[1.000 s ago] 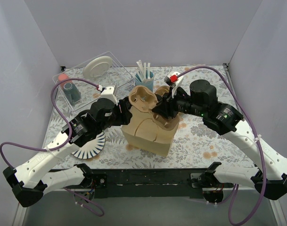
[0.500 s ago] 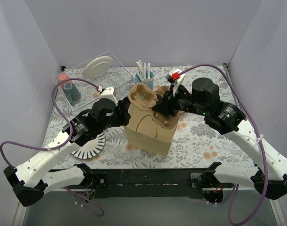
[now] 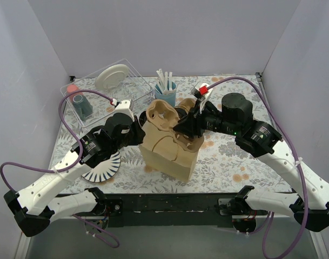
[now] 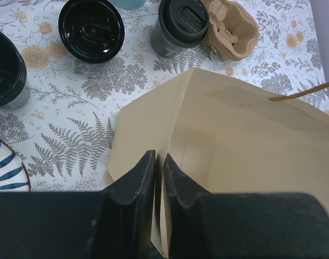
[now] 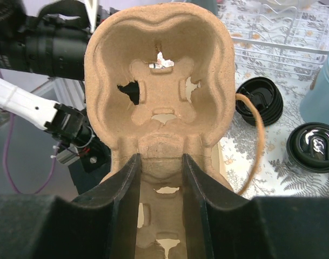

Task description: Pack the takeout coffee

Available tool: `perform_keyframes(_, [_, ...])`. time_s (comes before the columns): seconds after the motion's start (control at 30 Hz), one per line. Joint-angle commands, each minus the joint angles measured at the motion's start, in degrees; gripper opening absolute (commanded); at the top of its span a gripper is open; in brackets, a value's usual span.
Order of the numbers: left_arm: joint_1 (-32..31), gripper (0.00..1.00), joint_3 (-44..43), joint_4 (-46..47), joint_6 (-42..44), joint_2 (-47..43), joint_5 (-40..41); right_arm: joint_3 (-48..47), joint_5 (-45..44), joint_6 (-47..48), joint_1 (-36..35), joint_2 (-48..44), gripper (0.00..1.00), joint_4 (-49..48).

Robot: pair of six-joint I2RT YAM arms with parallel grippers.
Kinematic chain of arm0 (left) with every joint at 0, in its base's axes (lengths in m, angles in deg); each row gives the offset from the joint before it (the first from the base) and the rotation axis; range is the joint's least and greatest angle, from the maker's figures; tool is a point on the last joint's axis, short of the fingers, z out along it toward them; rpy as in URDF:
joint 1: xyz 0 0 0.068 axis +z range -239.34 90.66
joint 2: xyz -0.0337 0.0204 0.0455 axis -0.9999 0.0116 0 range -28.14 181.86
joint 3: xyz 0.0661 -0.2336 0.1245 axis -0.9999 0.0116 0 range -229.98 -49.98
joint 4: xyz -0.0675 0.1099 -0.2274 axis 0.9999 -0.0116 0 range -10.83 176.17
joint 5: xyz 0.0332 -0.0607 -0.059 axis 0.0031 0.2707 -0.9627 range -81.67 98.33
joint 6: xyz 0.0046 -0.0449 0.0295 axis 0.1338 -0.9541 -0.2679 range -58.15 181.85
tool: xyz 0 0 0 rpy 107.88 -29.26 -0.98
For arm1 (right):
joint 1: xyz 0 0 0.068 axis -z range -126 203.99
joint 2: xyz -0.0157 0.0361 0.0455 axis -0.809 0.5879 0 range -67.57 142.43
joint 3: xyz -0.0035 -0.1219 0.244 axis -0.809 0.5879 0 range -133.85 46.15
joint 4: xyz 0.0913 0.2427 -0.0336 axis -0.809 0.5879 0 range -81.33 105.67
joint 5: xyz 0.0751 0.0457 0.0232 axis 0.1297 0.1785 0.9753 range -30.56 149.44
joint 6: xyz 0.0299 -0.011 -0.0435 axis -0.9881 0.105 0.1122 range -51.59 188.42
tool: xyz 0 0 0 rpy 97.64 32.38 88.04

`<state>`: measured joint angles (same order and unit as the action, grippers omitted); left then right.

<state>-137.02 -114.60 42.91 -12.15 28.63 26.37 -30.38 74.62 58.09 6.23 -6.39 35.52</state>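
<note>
The takeout coffee (image 4: 183, 19), a small black cup with a black sip lid, stands on the table beyond the brown paper bag (image 4: 234, 140); in the top view I cannot make it out behind the arms. My left gripper (image 4: 159, 161) is shut on the bag's upper edge, also seen from above (image 3: 141, 131). My right gripper (image 5: 161, 157) is shut on a brown pulp cup carrier (image 5: 159, 75) and holds it tilted over the bag's mouth (image 3: 163, 114). The bag (image 3: 169, 151) stands upright mid-table.
A second pulp carrier (image 4: 229, 29) lies beside the coffee. A lidless black cup (image 4: 91, 29) and stacked black lids (image 4: 5, 70) stand left of it. A light blue cup with white sticks (image 3: 165, 89), a white wire dish rack and a blue-striped plate (image 3: 102, 167) are nearby.
My right gripper has moved the pulp carrier slightly left and lower, further over the bag's mouth. The left gripper has just closed on the bag's edge.
</note>
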Motion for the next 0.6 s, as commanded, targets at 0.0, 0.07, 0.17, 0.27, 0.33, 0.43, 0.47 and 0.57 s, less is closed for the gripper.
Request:
perform_keyframes(0.0, [0.3, 0.1, -1.8, 0.0, -0.9, -0.4, 0.0, 0.1, 4.6, -3.5, -0.4, -2.1, 0.26, -7.7])
perform_keyframes(0.07, [0.4, 0.09, -1.7, 0.3, -1.1, 0.0, -0.4, 2.4, 5.9, -5.2, -0.4, -2.7, 0.26, -9.7])
perform_keyframes(0.17, [0.3, 0.09, -1.7, 0.4, -1.3, 0.4, -0.5, 5.5, 8.1, -7.7, -0.3, -3.1, 0.26, -13.4])
perform_keyframes(0.27, [0.3, 0.1, -1.8, 0.4, -1.4, 0.5, -0.6, 7.9, 10.0, -9.8, -0.4, -3.2, 0.26, -16.7])
perform_keyframes(0.33, [0.3, 0.1, -1.9, 0.3, -1.5, 0.6, -0.5, 7.9, 8.6, -9.4, -0.5, -3.4, 0.26, -16.0])
perform_keyframes(0.43, [0.3, 0.11, -2.0, 0.2, -1.1, 0.7, -0.3, 7.9, 6.4, -7.3, -0.5, -3.6, 0.26, -14.6])
perform_keyframes(0.47, [0.3, 0.12, -2.1, 0.5, -0.8, 0.7, -0.4, 7.5, 6.0, -5.6, -0.5, -3.4, 0.27, -13.3])
perform_keyframes(0.57, [0.3, 0.13, -2.0, 1.1, 0.0, 0.4, -0.6, 5.5, 3.1, -2.3, -0.5, -2.0, 0.27, -10.0])
